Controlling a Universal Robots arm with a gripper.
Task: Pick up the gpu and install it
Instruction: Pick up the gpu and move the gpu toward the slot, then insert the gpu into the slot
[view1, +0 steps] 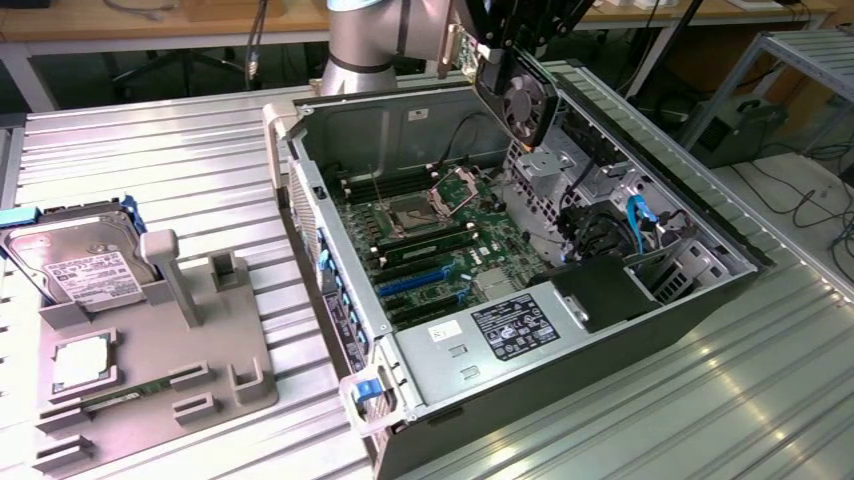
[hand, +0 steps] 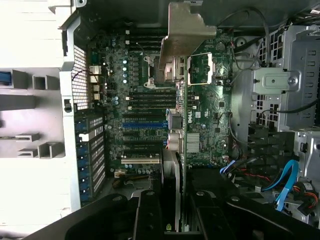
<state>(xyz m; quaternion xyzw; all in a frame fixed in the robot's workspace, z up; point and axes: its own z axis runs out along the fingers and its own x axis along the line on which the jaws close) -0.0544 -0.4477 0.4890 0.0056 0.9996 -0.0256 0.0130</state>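
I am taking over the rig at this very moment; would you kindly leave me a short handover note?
The gripper: shut on the gpu, the flat green circuit card with a black fan cooler and a silver metal bracket.
Position: card held in the air above the open grey metal computer case, over the green motherboard.
Done: pick-up.
Left: card is not yet seated in a slot.

Open PC case frame centre, motherboard exposed. Grey fixture lower left: hard drive standing, RAM stick slotted.
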